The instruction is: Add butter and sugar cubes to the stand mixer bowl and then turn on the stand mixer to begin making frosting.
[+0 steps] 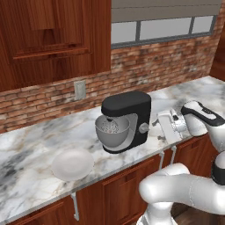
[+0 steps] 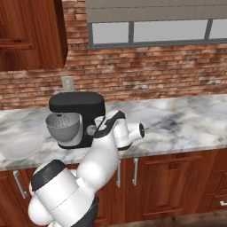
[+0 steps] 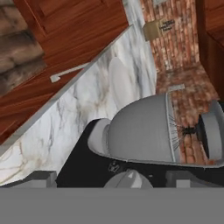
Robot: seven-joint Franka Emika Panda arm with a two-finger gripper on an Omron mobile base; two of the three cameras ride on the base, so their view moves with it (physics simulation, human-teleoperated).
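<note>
The black stand mixer (image 1: 129,118) stands on the marble worktop (image 1: 30,145) out from the brick wall, with the grey stand mixer bowl (image 1: 112,131) seated on its base under the head, and a flat white plate (image 1: 72,164) lies on the worktop well to the bowl's left, near the front edge. The tool (image 1: 160,125) hangs just beside the mixer's right side, level with the round grey side knob (image 1: 143,128), its fingers spread wide with nothing between them. In the hand view the bowl (image 3: 140,131) lies on its side straight ahead, and the knob (image 3: 129,179) sits low between the two fingertips.

Marble counter (image 1: 35,145) w/ stand mixer (image 1: 129,118), white plate (image 1: 72,165) alongside.
</note>
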